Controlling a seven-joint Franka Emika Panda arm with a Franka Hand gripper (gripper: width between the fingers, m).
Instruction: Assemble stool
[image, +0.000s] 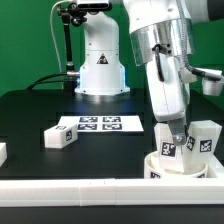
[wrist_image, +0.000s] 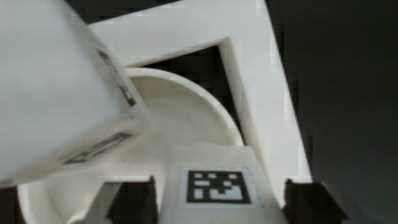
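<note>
Where the exterior view begins at its left, a loose leg (image: 60, 137) lies on the black tabletop (image: 25, 115), well apart from the assembly. Just beside it, toward the middle, lies the marker board (image: 98, 124). Further right the pincer (image: 176, 138) stands narrow, its fingers (wrist_image: 128, 205) pressed on either side of the held leg (image: 172, 150) above the round seat (image: 190, 170), which sits low at the exterior view's right, near the border rail (image: 90, 190); whether that leg touches the seat I cannot tell. Another leg (image: 206, 138) leans at a slant at the far right.

I judge these parts stiff, light and smooth: hard plastic, liable to slip or twist if pinched near a corner. The block's flat opposite faces are the place to take hold.

No writing is readable; only black-and-white square tags show, on legs and board.
</note>
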